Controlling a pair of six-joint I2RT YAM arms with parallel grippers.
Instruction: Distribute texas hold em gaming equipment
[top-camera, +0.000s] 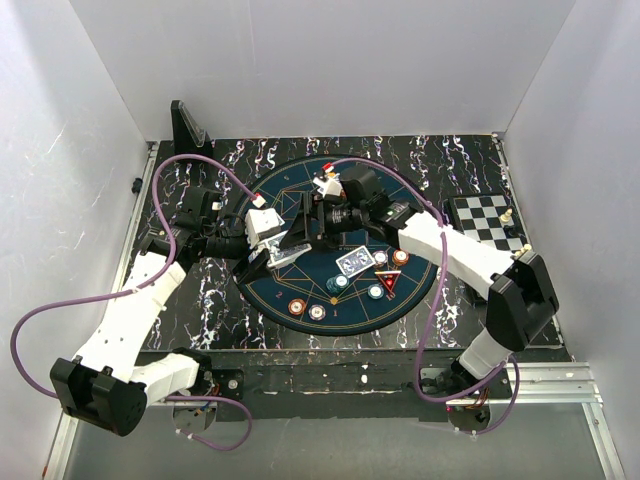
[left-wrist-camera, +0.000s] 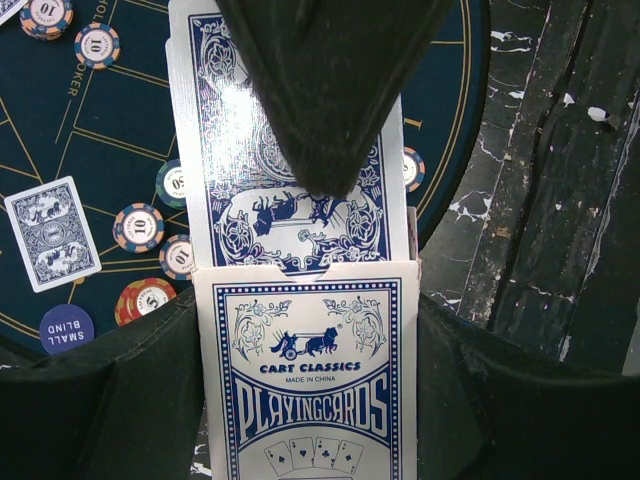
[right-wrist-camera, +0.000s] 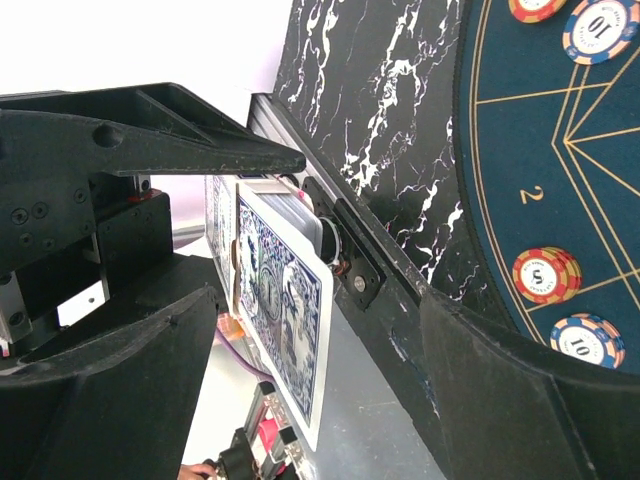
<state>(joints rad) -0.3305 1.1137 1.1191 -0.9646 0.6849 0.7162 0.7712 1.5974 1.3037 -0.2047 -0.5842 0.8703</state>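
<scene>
Left wrist view: the left gripper (left-wrist-camera: 310, 372) clamps the card box (left-wrist-camera: 308, 425), the deck jutting out. The right gripper (right-wrist-camera: 320, 310), spread wide, should draw the whole deck free, gently.

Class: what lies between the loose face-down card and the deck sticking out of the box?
Striped poker chips, seen in the left wrist view.

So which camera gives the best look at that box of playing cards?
The left wrist view: the box fills the frame, lettering readable, cards sticking out its top. The right wrist view shows mostly a slanted card back. From above it is too small to make out.
</scene>
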